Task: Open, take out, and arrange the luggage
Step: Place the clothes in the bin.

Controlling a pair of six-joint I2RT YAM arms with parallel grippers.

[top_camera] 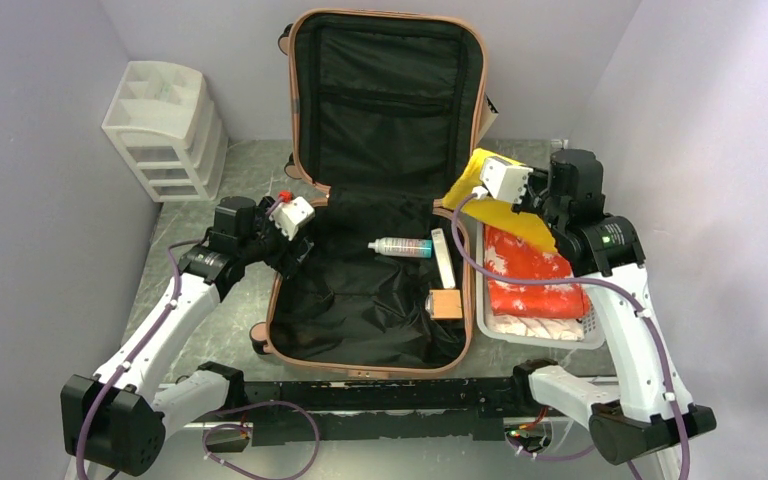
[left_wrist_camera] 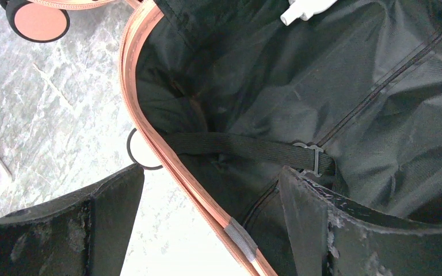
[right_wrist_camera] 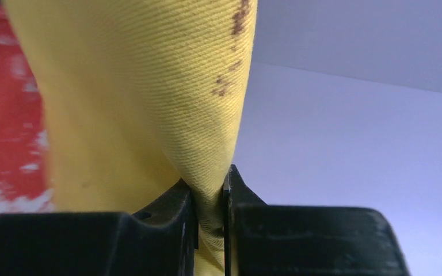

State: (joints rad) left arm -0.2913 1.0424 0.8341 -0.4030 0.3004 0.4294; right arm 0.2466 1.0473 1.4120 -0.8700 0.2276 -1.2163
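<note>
Our right tool (right_wrist_camera: 210,201) is clamped on a fold of yellow cloth (right_wrist_camera: 149,86), which hangs over the far end of a white basket (top_camera: 592,335). The basket holds a red-and-white cloth (top_camera: 525,270). Our left tool (left_wrist_camera: 213,224) stands wide apart, one finger on each side of the left rim of the luggage (top_camera: 350,300). The salmon-pink luggage lies open mid-worktop (top_camera: 250,170), with its lid raised at the far side. On its black lining lie a spray bottle (top_camera: 402,247), a white stick (top_camera: 443,258) and a brown block (top_camera: 446,304). The bottle's label is too small to read.
</note>
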